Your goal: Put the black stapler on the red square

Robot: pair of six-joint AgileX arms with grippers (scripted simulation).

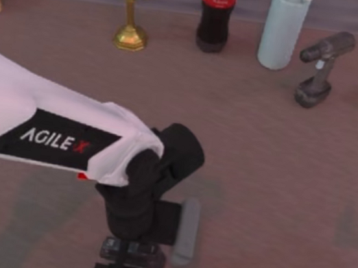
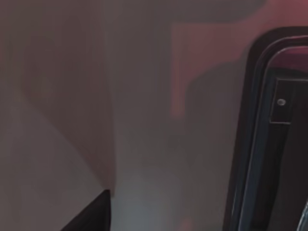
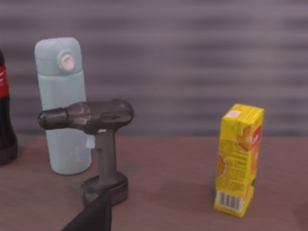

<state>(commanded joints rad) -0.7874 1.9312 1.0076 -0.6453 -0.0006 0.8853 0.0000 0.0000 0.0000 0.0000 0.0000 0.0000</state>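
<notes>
Left gripper [image 1: 127, 262] low at the table's near edge, its wrist hiding how far it is open.

Below the wrist lies the black stapler [image 1: 133, 251]; grip uncertain. A sliver of the red square [image 1: 82, 176] peeks under the white arm. Along the far edge stand a brass candelabrum [image 1: 130, 10], cola bottle [image 1: 216, 14], pale flask [image 1: 283, 29] and power drill [image 1: 321, 66]; a juice carton [image 3: 239, 160] stands beside the drill.
</notes>
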